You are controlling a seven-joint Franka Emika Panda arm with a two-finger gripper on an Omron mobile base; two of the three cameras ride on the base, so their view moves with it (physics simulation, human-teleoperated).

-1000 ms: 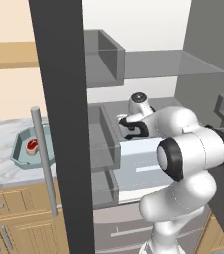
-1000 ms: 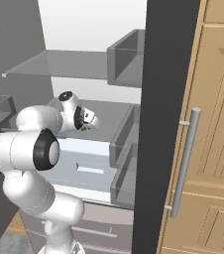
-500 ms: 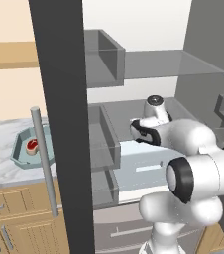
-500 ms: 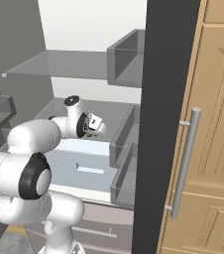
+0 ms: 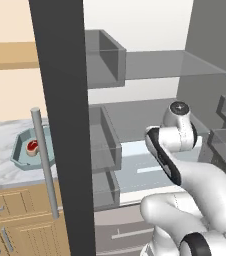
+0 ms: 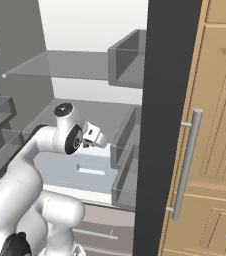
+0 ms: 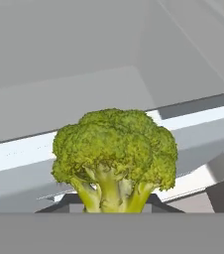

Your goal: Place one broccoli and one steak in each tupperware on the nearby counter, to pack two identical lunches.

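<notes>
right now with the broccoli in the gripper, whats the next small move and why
Probably draw the hand back out of the fridge and swing it left toward the teal tupperware on the counter. The broccoli sits by its stalk in the gripper, which is inside the open fridge, and that container holds a steak but no broccoli.

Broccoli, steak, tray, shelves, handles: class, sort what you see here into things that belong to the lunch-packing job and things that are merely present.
Belongs to the job:
broccoli, held in the gripper
teal tray
steak in that tray
counter

Merely present:
fridge shelves
door bins
door handle
wooden cabinets
</notes>
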